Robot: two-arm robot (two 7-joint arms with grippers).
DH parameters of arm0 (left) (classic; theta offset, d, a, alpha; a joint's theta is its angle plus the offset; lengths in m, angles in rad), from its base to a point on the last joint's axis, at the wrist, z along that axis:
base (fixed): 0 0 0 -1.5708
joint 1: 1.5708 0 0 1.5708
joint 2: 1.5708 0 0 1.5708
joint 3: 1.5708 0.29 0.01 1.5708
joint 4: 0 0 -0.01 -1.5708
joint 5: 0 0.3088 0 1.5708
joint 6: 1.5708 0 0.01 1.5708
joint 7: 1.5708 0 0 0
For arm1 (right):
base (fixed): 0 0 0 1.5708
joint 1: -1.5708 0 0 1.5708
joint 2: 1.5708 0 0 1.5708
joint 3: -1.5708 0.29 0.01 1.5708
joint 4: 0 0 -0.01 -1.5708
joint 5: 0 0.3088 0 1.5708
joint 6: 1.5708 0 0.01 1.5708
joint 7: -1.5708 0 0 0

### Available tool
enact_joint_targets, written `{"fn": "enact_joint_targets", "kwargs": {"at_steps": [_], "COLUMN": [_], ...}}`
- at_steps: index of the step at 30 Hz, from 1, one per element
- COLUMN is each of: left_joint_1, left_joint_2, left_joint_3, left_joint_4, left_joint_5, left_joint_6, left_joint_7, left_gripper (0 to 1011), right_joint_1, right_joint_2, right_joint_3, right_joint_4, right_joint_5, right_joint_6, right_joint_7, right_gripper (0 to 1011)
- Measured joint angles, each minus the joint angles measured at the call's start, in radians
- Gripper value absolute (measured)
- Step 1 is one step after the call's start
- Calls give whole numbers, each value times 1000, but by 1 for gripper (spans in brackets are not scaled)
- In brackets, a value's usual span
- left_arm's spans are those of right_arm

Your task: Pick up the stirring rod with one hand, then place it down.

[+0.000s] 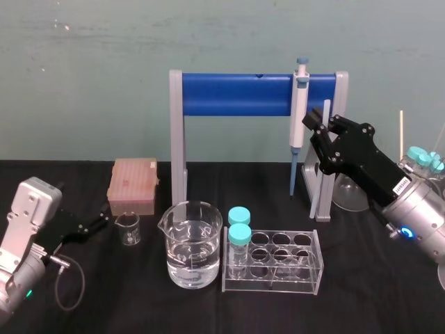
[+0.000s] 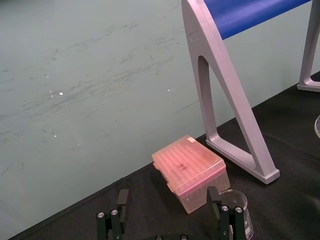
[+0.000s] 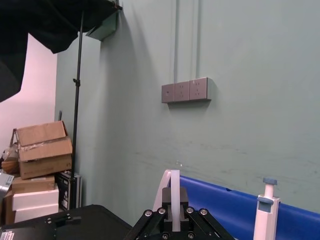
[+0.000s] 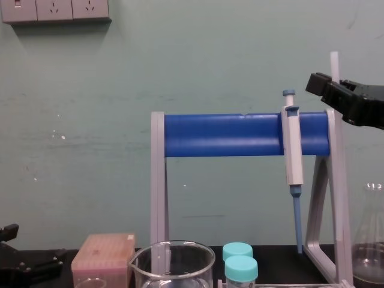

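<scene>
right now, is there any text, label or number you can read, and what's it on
No text is readable.
White label on the right arm, behind the right gripper shut on the stirring rod: print too small.
White print on a black object, in the right wrist view: blurred.

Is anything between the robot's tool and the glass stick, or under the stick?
Nothing between them: the right tool grips the stirring rod, held high. Down below stand the pipette stand's leg, a tube rack and a flask. The left tool rests low, open.
</scene>
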Motion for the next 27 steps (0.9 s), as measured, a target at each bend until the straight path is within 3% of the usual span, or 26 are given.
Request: {"fn": "enact_joint_targets", "kwargs": {"at_steps": [6, 16, 27], "left_joint_1": [0, 0, 0], "left_joint_2": [0, 0, 0], "left_joint_3": [0, 0, 0], "left_joint_4": [0, 0, 0], "left_joint_5": [0, 0, 0], "left_joint_6": [0, 0, 0], "left_joint_7": [0, 0, 0], "left_gripper": [1000, 1000, 1000], "right_joint_1": [9, 21, 57], "right_joint_2": [-1, 16, 12], "right_joint_3": [-7, -60, -118], "right_joint_4": [10, 31, 120], "right_joint_5": [-3, 40, 33], "right_joint_6": [1, 30, 44], "right_joint_7": [7, 100, 117], "right_gripper": [65, 65, 65]}}
